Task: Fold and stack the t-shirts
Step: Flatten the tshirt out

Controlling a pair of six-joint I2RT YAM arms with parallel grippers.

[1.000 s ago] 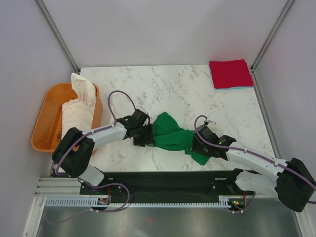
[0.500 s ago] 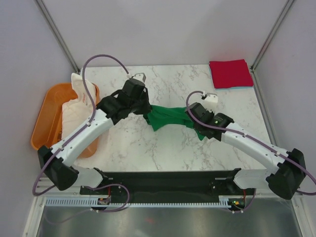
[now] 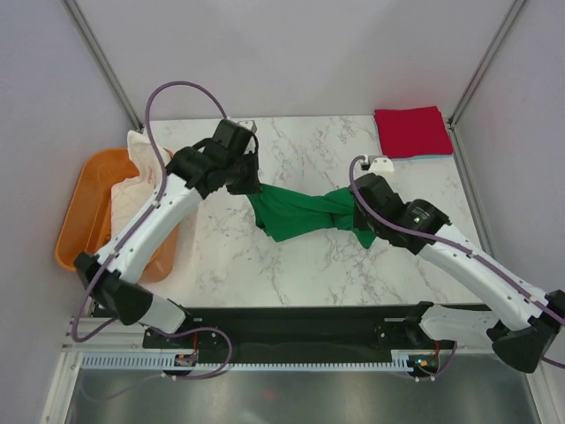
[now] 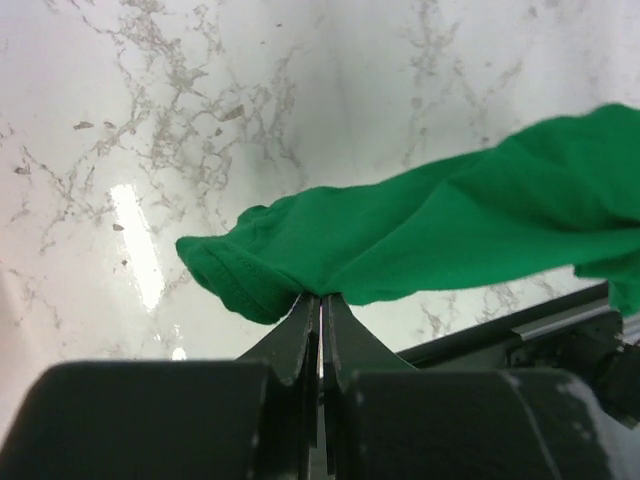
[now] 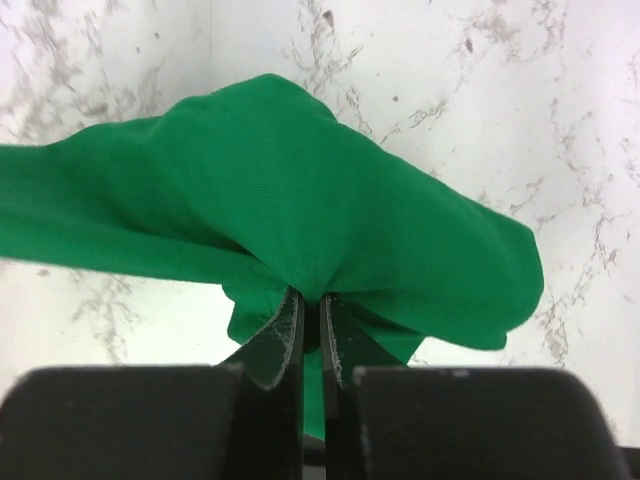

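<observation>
Both arms farther back and wider apart than a second ago. Green tee (image 3: pixel 296 215) was bunched near front edge, now pulled long between them, mid table (image 3: pixel 300 146). Left gripper (image 4: pixel 321 300) pinched tight on soft hemmed corner. Right gripper (image 5: pixel 311 298) pinched tight on puffy fold. Table shiny, white, marbled. Red tee (image 3: pixel 412 132) folded square, far right corner. White tee (image 3: pixel 141 181) floppy in orange tub (image 3: pixel 78 216).

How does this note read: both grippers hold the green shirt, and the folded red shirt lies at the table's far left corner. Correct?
One slip: the red shirt lies at the table's far right corner, as the top view shows. The left gripper and right gripper both hold the green shirt.
</observation>
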